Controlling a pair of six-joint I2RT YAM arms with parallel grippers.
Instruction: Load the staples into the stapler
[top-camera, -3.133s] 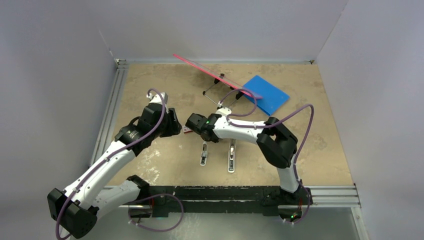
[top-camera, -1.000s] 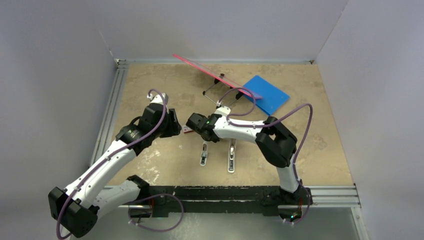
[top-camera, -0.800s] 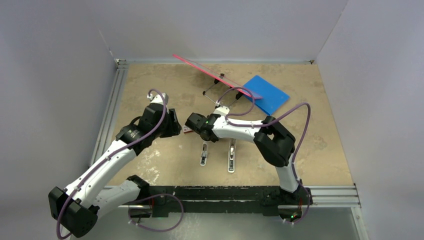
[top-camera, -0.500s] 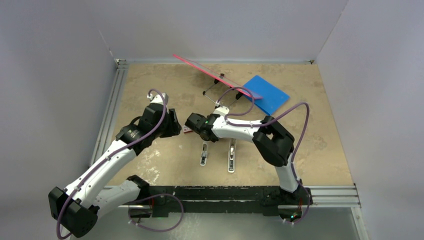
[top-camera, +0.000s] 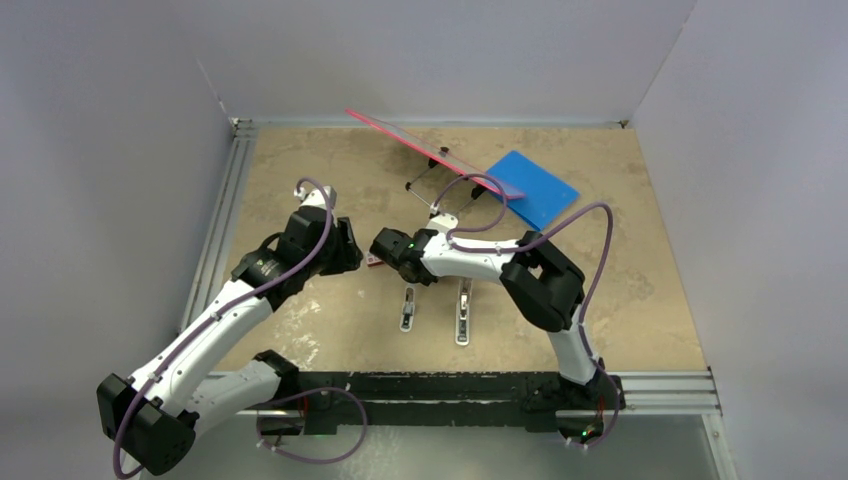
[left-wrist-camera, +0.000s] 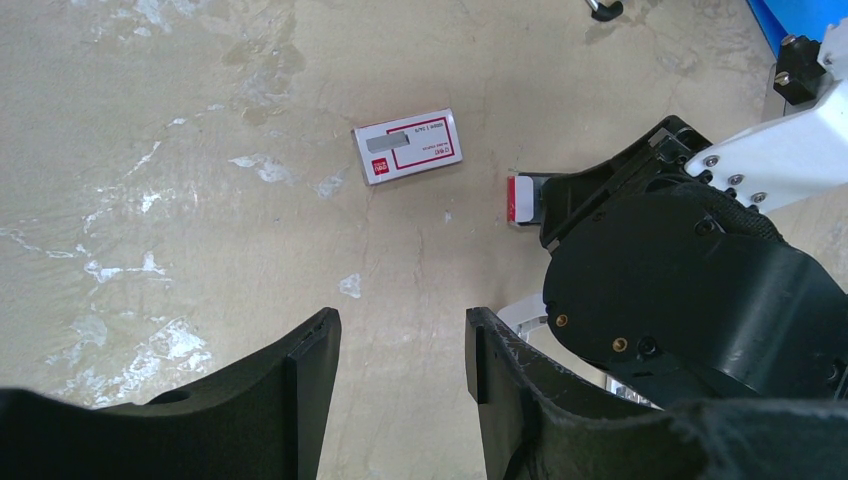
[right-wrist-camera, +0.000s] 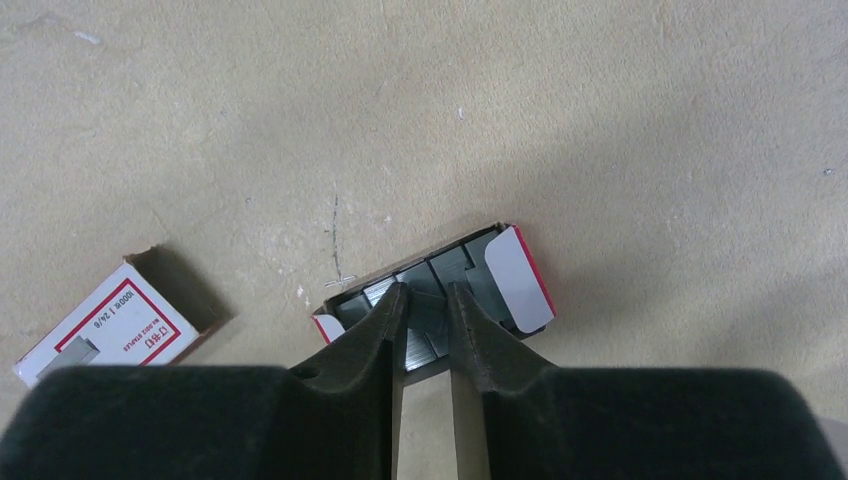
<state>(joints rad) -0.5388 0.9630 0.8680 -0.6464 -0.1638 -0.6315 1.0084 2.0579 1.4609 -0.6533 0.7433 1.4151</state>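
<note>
Shiny metal staples (right-wrist-camera: 447, 268), prob. cardboard box (right-wrist-camera: 105, 322), matt table (right-wrist-camera: 600, 150)

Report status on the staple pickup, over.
Left claw open, hovering empty. Right claw down in the open box, straddling a staple strip, grip unconfirmed. Nothing blocking; box sleeve lies apart.

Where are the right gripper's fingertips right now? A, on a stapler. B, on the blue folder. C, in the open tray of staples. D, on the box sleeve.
C: the right wrist view shows the right gripper with its tips down among the grey staples in the open tray, apart from the box sleeve.
</note>
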